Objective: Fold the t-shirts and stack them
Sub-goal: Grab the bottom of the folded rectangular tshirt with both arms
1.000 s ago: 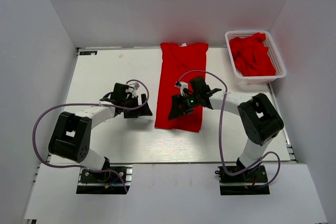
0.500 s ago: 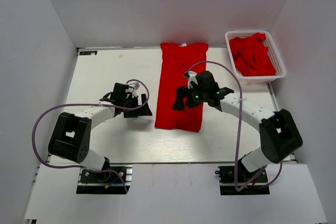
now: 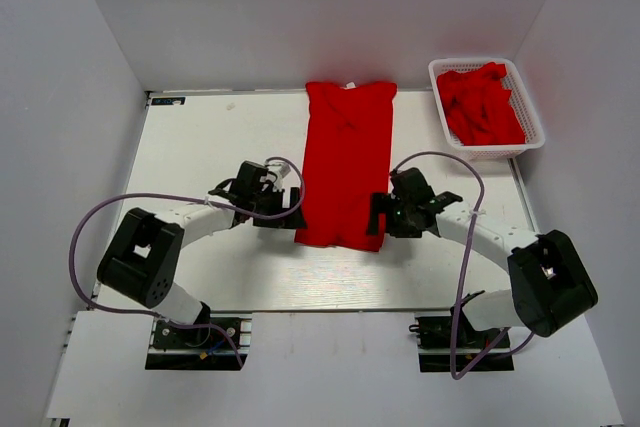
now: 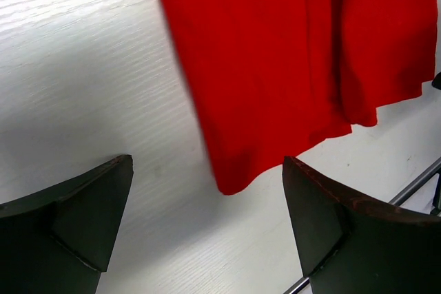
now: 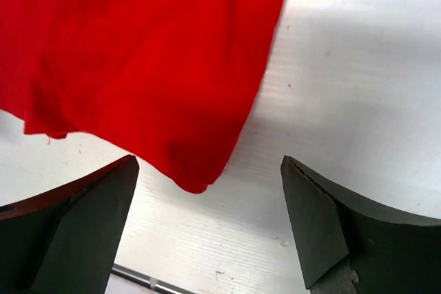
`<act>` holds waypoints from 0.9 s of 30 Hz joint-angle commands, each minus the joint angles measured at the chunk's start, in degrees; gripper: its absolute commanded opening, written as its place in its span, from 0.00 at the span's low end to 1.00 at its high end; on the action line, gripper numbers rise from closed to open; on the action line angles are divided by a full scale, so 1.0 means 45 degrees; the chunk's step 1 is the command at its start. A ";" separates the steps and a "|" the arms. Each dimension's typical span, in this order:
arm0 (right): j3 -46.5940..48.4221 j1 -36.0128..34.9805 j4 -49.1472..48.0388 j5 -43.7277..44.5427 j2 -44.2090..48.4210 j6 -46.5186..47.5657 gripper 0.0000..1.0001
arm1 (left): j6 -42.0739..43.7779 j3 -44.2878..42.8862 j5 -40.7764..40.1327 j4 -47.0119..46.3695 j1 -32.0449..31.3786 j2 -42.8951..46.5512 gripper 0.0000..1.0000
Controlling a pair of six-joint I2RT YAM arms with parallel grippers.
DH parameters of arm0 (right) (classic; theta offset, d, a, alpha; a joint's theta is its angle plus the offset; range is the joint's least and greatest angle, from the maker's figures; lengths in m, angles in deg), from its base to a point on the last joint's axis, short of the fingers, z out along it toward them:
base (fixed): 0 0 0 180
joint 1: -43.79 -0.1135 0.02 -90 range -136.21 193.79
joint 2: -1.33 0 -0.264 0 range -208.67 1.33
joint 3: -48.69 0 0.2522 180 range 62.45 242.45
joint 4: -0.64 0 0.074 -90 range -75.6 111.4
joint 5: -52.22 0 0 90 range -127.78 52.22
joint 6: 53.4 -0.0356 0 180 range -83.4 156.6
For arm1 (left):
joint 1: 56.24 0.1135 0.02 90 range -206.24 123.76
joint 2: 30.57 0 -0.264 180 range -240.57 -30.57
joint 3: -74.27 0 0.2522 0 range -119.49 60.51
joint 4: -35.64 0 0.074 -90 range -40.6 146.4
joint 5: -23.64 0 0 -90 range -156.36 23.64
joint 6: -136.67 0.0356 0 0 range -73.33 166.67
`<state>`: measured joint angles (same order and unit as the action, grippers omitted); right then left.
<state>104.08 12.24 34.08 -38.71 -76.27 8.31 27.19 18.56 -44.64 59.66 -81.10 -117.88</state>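
Observation:
A red t-shirt (image 3: 345, 162), folded into a long narrow strip, lies flat down the middle of the table. My left gripper (image 3: 285, 209) is open and empty at the strip's near left corner; that corner (image 4: 231, 184) shows between the jaws in the left wrist view. My right gripper (image 3: 383, 215) is open and empty at the near right corner; that corner (image 5: 193, 182) shows between the jaws in the right wrist view. More red t-shirts (image 3: 482, 102) lie crumpled in the basket.
A white mesh basket (image 3: 531, 117) stands at the back right of the table. White walls enclose the table on three sides. The table's near edge (image 3: 350, 309) runs just behind the arm bases.
My right gripper has moved off the top of the shirt to its near right corner. My left gripper has moved right to the near left corner. The shirt lies as before.

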 commanded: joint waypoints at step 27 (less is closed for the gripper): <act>-0.1886 0.0097 -0.1131 -0.0419 0.0017 -0.1973 0.00 | -0.1119 0.0826 -0.2462 0.0727 -0.2502 -0.1068 0.43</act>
<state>97.48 12.51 28.51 -43.28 -78.00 0.51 23.30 18.45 -56.18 55.40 -91.35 -121.05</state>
